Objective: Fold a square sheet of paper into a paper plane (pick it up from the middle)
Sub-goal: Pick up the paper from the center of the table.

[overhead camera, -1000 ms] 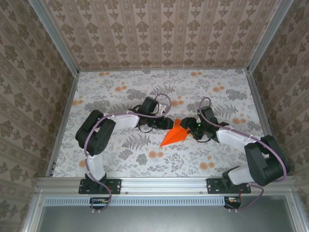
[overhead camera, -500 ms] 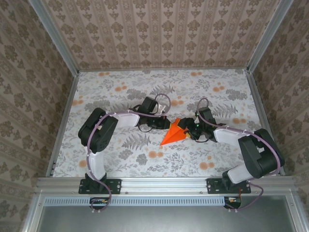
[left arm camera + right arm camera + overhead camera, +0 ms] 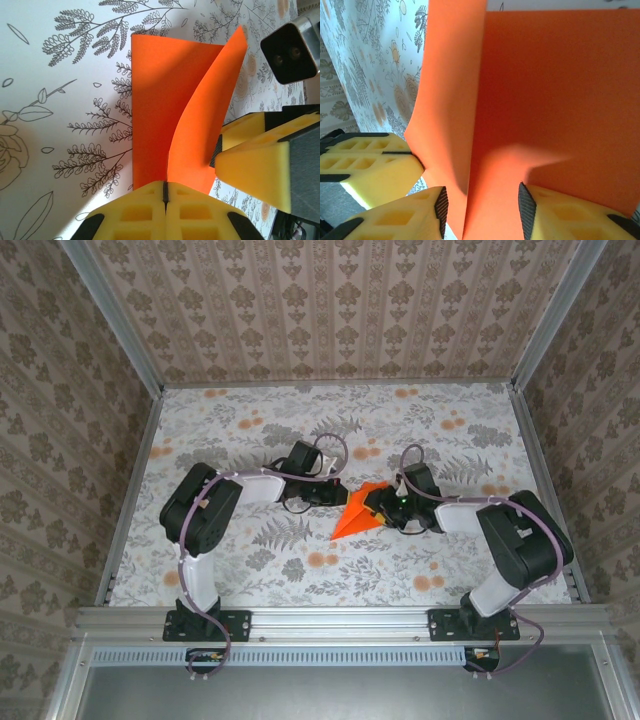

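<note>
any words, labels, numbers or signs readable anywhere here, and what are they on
None: no text can be read.
The folded bright orange paper is plain and unmarked.
The floral tablecloth and the patterned walls carry only printed ornament.

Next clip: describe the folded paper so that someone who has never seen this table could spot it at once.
On the flower-printed table, look at the middle, where the left gripper and the right gripper meet. Between them is the paper, a folded sheet tapering to a point. It is solid bright orange, unlike the pale orange blotches printed around it.
</note>
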### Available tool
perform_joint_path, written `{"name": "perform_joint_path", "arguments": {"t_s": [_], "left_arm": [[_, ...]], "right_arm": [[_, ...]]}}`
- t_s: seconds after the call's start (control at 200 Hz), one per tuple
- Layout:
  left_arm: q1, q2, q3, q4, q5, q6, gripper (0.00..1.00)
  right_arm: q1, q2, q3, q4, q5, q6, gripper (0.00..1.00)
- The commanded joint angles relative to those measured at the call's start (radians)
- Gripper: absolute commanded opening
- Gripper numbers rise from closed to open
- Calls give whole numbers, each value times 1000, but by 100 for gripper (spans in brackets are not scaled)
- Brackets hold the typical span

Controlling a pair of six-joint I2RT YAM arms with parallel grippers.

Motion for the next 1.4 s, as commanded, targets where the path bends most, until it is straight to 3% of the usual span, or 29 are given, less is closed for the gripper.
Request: {"name": "perform_joint_path", "arguments": {"t_s": [0.0, 0.315, 0.5, 0.67, 0.795, 0.88, 0.99, 1.395], "left_arm": [[11, -27, -12, 24, -3, -11, 6], [31, -39, -25, 47, 5, -80, 12], [62, -110, -64, 61, -26, -144, 30], [108, -231, -151, 65, -70, -209, 57], [138, -336, -223, 61, -66, -241, 81], [141, -387, -258, 82, -40, -275, 91], [135, -391, -285, 209, 87, -370, 100], [101, -358, -282, 507, 169, -544, 98]], "right_arm": [[11, 33, 33, 62, -38, 2, 40], [21, 122, 56, 177, -32, -9, 26], [21, 118, 32, 272, 11, 2, 11], [15, 34, 40, 273, 1, -28, 8], [-1, -21, 80, 262, -77, -33, 7], [-8, -36, 122, 274, -153, -17, 8], [-10, -36, 183, 301, -229, 24, 8], [-10, 79, 245, 609, -341, 283, 8]]}}
